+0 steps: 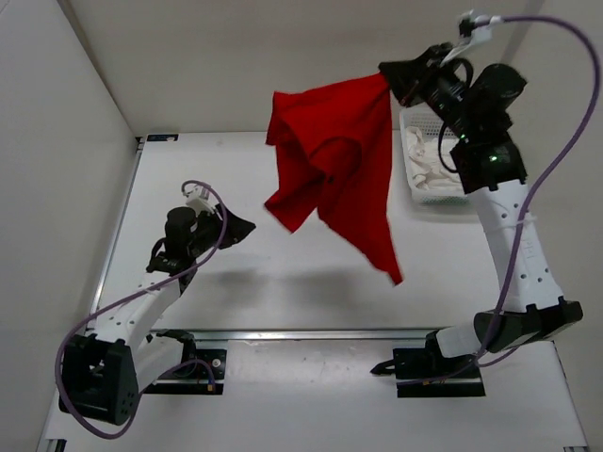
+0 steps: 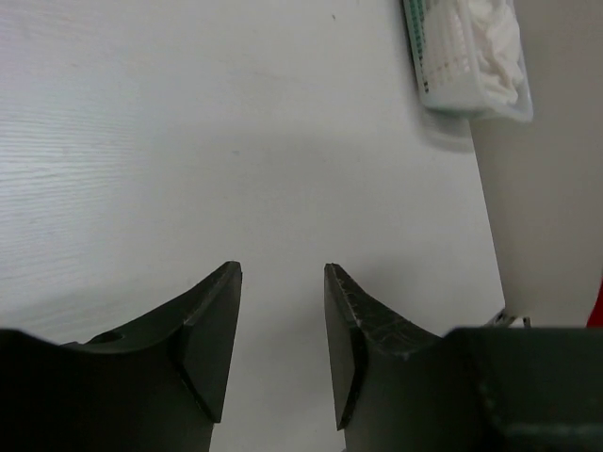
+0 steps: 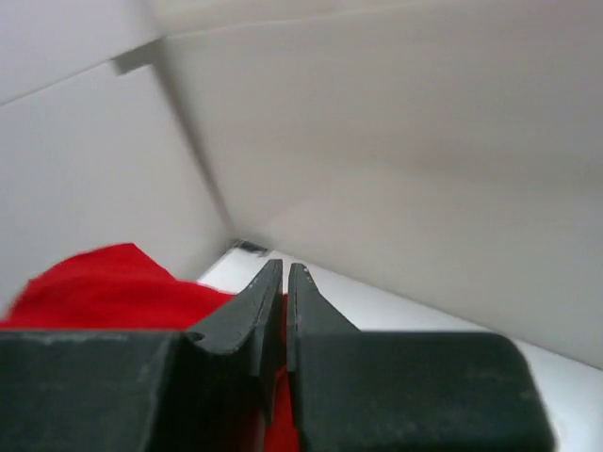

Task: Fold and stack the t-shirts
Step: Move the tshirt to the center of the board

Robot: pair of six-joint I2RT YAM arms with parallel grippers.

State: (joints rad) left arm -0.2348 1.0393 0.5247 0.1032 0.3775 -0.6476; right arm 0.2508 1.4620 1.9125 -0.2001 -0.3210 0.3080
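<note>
**Right end effector** (image 1: 394, 80): clamped on a fold of the red t-shirt (image 1: 334, 165), high above the counter (image 1: 283, 292) at about 1 o'clock in the overhead view. The shirt hangs free in an uneven bunch. Its lowest corner trails toward 5 o'clock, and no part appears to touch the counter.

**Left end effector** (image 1: 243, 226): fingers apart, empty, low over the counter at 9 o'clock, well apart from the cloth.

A crumpled white t-shirt (image 1: 429, 160) lies in the basket (image 1: 435, 199) at 2 o'clock.

**Handling:** the fabric is judged light, soft and limp. It holds no shape and is likely to swing or twist under a single pinch.

**Recommended second hold** — a hem corner or shoulder seam on the hanging edge nearest the left end effector, so the shirt can be spread flat before folding.
</note>
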